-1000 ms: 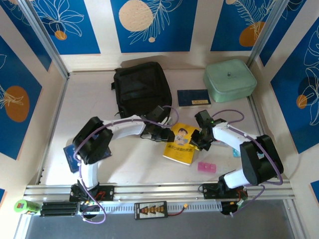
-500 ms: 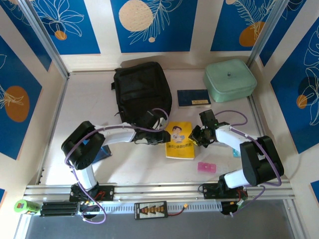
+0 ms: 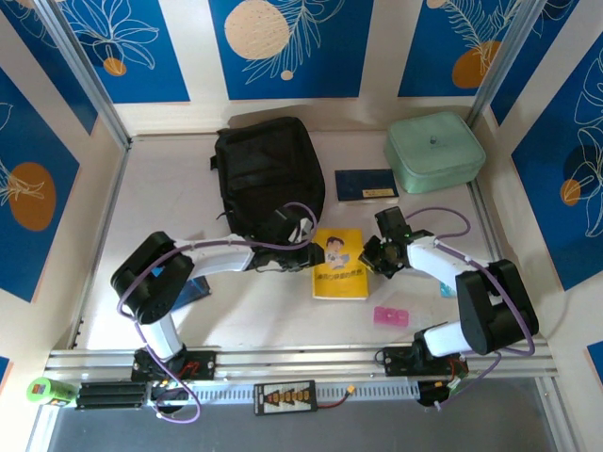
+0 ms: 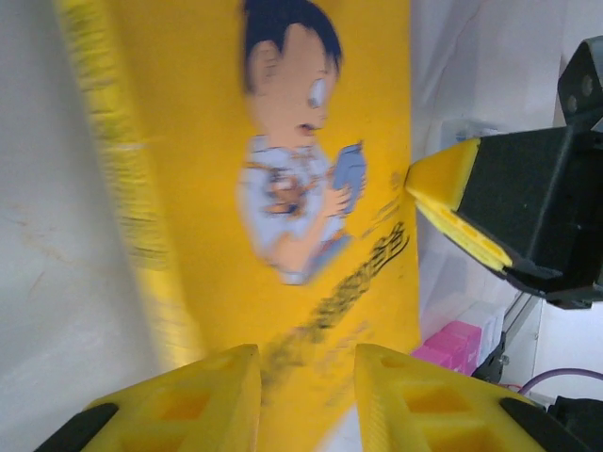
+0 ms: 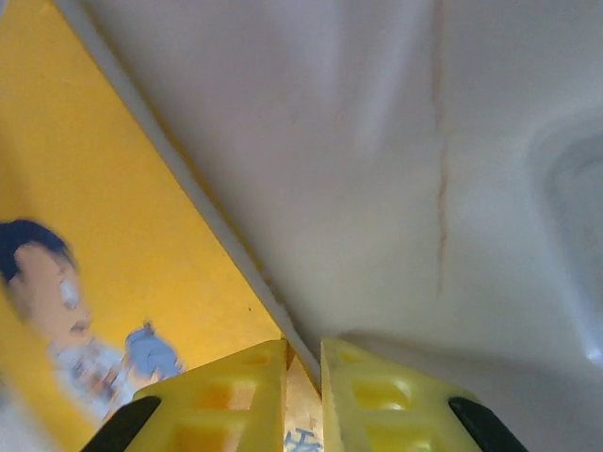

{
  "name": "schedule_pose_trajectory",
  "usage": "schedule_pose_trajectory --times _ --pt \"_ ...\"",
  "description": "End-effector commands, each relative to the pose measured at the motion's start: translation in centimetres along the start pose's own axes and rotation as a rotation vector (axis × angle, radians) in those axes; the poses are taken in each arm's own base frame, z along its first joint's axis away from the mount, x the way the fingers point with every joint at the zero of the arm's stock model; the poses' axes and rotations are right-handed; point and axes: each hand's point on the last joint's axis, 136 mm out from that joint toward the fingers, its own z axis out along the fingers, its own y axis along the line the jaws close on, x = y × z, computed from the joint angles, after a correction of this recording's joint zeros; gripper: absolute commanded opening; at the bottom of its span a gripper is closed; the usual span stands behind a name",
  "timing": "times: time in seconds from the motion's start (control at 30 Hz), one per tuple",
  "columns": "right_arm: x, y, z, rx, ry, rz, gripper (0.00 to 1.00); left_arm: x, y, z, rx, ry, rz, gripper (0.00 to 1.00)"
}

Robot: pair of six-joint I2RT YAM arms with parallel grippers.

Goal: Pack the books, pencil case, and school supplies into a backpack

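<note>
Yellow paperback (image 3: 340,264) lies flat on the surface (image 3: 264,315) between your hands, near the backpack (image 3: 264,169). Your left hand (image 3: 304,253) is released at its edge. Your right hand (image 3: 368,256) looks nearly clenched on the opposite edge, but you cannot tell if it grips. Lift on that thin pinch and the cover could bend or slip. A second ago it lay skewed.

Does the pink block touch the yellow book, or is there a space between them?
Apart. The top external view shows bare table between the pink block and the near right corner of the yellow book.
</note>
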Motion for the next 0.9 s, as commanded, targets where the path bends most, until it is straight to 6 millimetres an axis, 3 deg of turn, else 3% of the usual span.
schedule_pose_trajectory --times 0.0,0.17,0.27,0.87 --pt "1.9 -0.7 0.1 0.055 0.092 -0.021 0.19 -0.5 -0.8 -0.3 -0.019 -0.026 0.032 0.36" --pt "2.3 -1.0 0.7 0.079 0.123 -0.015 0.20 -0.6 3.1 -0.8 -0.216 -0.049 -0.024 0.51" --pt "2.2 -0.9 0.7 0.078 0.123 -0.013 0.19 -0.8 3.9 -1.1 -0.253 -0.062 -0.031 0.53" --pt "2.2 -1.1 0.9 0.094 0.132 -0.014 0.20 -0.6 3.3 1.8 -0.192 0.018 -0.042 0.49"
